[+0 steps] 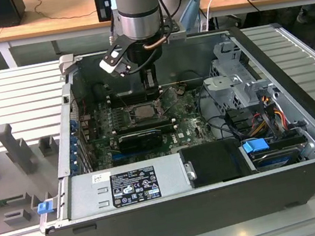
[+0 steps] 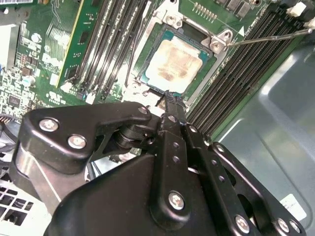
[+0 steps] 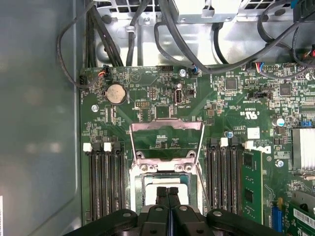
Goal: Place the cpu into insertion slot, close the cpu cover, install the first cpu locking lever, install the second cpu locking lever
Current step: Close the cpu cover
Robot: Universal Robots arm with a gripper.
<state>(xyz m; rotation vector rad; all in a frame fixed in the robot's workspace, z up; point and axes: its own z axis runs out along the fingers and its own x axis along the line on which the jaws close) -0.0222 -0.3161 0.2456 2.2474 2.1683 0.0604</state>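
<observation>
In the exterior view, starting from its left, a slatted table (image 1: 13, 94) carries an open case (image 1: 221, 204). Inside it lie a power supply (image 1: 97, 190), the green board (image 1: 193, 127) and, toward that view's right, a drive cage (image 1: 236, 79). The arm comes down from above and the gripper (image 1: 150, 81) hangs just over the slot (image 1: 138, 112). What sits in the slot is too small to make out from here.

The second wrist view gives the close look. The cpu (image 2: 172, 61) lies flat in the slot, its pale, smudged face up, with memory slots (image 2: 113, 39) on either side. The gripper (image 2: 172, 98) has its fingers pressed together with nothing between them, and their tip is at the cpu's near edge. Whether the tip touches the chip I cannot tell. A thin wire lever (image 2: 266, 35) juts free from one corner of the slot.

The first wrist view adds the cover (image 3: 167, 125), swung open away from the slot, with the board visible through its cut-out. Whether the cover stands upright or lies back is unclear. Beyond it are a coin cell (image 3: 116, 92) and a tangle of cables (image 3: 197, 54). Here the gripper (image 3: 167, 192) shows two fingertips meeting side by side, which hide the middle of the cpu. Pale strips of the chip show on each side. In both wrist views the gripper's black body cuts off the near part of the slot.
</observation>
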